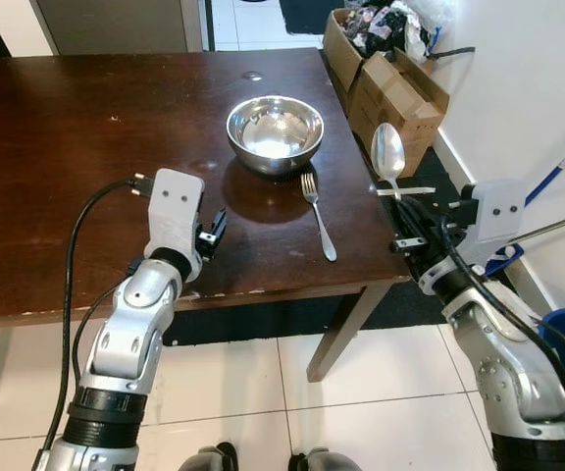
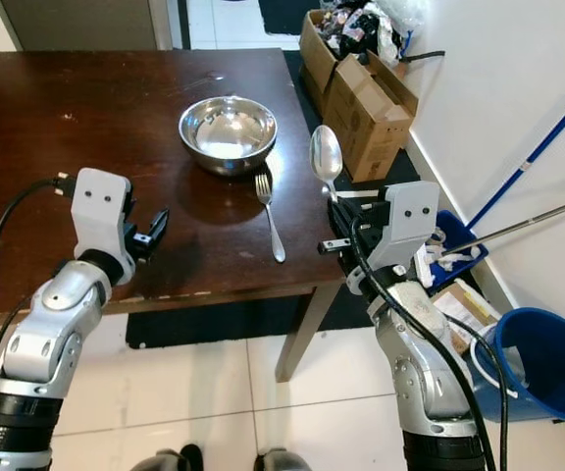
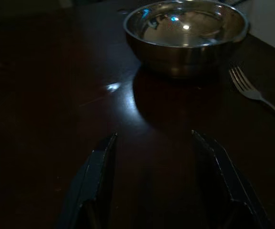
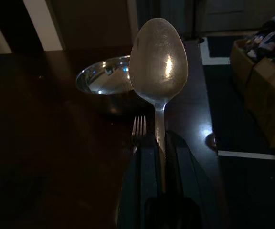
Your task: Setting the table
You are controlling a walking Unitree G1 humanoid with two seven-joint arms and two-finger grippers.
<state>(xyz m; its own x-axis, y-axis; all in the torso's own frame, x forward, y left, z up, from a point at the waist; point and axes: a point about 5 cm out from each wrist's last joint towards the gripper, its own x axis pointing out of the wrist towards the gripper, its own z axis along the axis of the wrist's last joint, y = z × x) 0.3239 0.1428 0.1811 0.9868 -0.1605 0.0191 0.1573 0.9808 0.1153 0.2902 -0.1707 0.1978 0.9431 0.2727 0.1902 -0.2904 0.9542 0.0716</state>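
My left gripper (image 1: 214,228) hovers low over the dark table (image 1: 57,147), its fingers (image 3: 97,174) spread wide and holding nothing. Ahead of it stands the steel bowl (image 1: 275,132), with the fork (image 1: 318,216) lying just beside it, towards the table's right edge. My right gripper (image 2: 339,221), at that edge, pinches the spoon (image 2: 326,157) by its handle, bowl end raised.

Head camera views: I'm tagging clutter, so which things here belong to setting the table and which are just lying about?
Belonging to the job:
bowl on the table
fork beside the bowl
spoon, held by the right gripper

Lying about:
cardboard boxes by the wall
blue bucket on the floor
mop handle leaning on the wall
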